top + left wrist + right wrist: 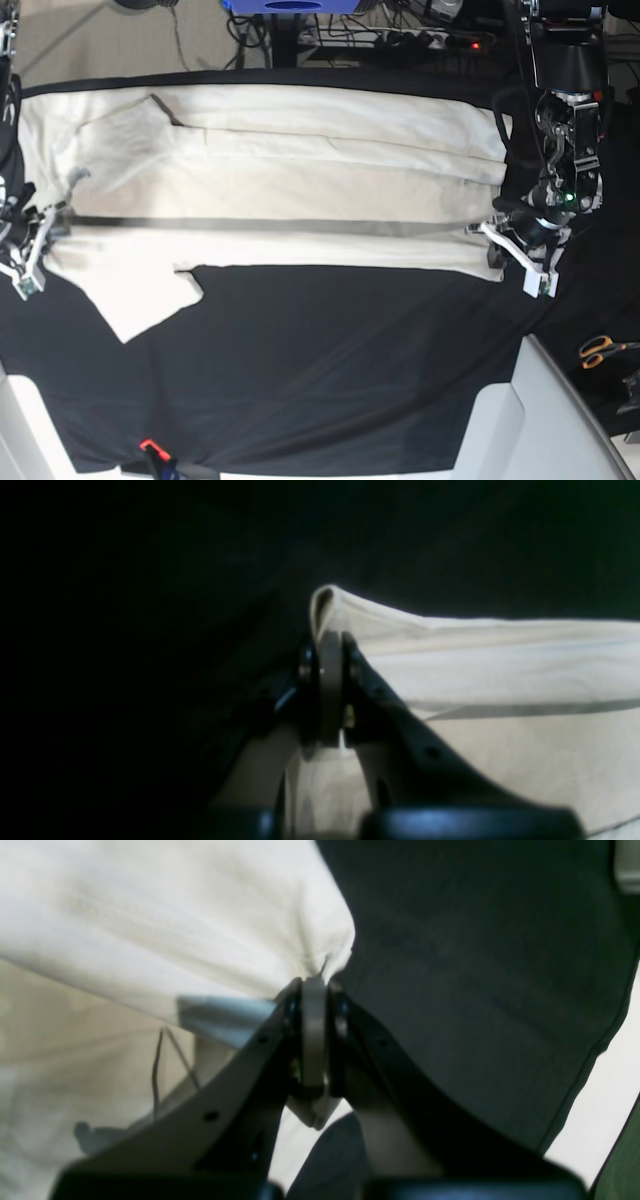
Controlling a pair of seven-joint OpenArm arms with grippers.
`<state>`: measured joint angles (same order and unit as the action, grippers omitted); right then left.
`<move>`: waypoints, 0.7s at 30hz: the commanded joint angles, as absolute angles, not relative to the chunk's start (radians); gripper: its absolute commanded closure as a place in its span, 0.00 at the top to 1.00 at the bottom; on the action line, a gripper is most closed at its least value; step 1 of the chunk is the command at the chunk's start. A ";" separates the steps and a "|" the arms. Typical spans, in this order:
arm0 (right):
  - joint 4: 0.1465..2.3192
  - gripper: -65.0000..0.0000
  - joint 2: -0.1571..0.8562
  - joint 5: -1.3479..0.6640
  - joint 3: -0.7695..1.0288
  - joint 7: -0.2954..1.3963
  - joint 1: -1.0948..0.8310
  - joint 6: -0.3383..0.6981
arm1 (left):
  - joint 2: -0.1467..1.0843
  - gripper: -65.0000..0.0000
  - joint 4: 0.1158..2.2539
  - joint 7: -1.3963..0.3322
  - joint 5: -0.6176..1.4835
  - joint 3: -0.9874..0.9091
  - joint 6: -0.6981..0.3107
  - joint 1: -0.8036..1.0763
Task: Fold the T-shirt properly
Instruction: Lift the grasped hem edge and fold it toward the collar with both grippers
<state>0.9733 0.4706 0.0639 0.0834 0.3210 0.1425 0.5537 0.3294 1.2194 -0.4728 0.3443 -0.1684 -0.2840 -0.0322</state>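
The cream T-shirt (300, 170) lies stretched across the far half of the black table cloth (330, 360), with one sleeve hanging toward the front left. My left gripper (492, 233) is shut on the shirt's right edge. In the left wrist view the gripper (330, 642) pinches a raised fold of the cloth (500, 680). My right gripper (48, 218) is shut on the shirt's left edge. In the right wrist view the gripper (315, 985) clamps a bunched corner of the cloth (150, 940). A taut fold line runs between the two grippers.
Orange-handled scissors (603, 350) lie at the far right. White panels (530, 420) stand at the front corners. Cables and a power strip (420, 38) run behind the table. A small orange clip (150, 446) sits at the front edge.
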 commanded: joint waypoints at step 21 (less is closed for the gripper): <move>1.098 0.00 0.412 0.068 0.199 0.466 0.045 0.539 | 0.348 0.00 1.354 -0.510 0.337 -0.174 -0.277 0.111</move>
